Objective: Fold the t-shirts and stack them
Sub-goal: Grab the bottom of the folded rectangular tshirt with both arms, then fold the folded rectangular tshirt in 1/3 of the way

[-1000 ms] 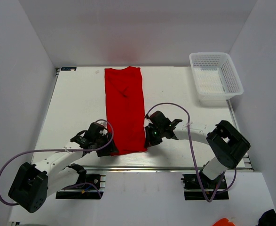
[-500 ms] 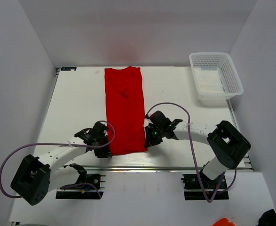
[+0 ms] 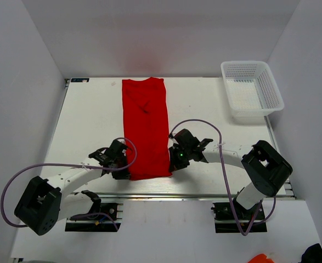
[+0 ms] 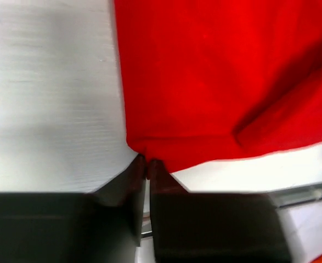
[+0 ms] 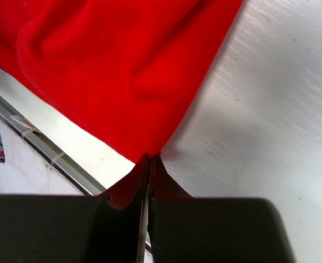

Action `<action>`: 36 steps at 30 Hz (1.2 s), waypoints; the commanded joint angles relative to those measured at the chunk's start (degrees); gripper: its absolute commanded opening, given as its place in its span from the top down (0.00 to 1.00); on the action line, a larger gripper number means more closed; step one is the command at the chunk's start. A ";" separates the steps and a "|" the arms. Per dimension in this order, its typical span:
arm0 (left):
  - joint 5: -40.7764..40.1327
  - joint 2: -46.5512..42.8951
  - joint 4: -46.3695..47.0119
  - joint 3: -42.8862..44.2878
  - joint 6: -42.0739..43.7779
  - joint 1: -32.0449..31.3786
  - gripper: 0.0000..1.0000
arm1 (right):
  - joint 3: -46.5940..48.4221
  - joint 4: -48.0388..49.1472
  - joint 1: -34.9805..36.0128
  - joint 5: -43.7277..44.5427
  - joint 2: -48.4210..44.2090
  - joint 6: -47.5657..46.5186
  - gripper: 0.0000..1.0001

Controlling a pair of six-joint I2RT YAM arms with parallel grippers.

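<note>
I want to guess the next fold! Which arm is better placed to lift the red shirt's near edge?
Neither alone. The left gripper pinches the near left corner of the t-shirt, the right gripper its near right corner, so likely both lift together.

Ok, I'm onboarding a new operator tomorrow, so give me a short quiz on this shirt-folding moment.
1. True or false: the red t-shirt lies inside the white basket.
2. Where do the left fingers and right fingers pinch the shirt? A) its far end B) its near corners C) its middle
3. Fill in: the basket stands at the table's far ___ corner.
Key: 1 false; 2 B; 3 right.
</note>
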 commanded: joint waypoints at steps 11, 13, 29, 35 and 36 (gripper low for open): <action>-2.55 -4.15 1.59 4.92 3.62 -0.60 1.00 | 5.87 0.02 -0.07 2.69 -2.54 -2.07 1.00; -4.91 -3.11 1.59 7.56 3.00 -0.60 1.00 | 9.27 -2.35 -0.50 6.63 -1.67 -1.72 1.00; -19.76 16.93 0.45 35.49 6.60 6.51 1.00 | 43.04 -16.08 -9.73 13.16 16.52 -7.52 1.00; -19.25 24.05 3.08 42.36 10.12 9.76 1.00 | 52.19 -18.54 -13.59 11.93 21.97 -10.15 1.00; -18.72 25.02 3.69 43.33 10.73 10.46 1.00 | 53.93 -18.63 -14.12 11.32 23.11 -10.59 1.00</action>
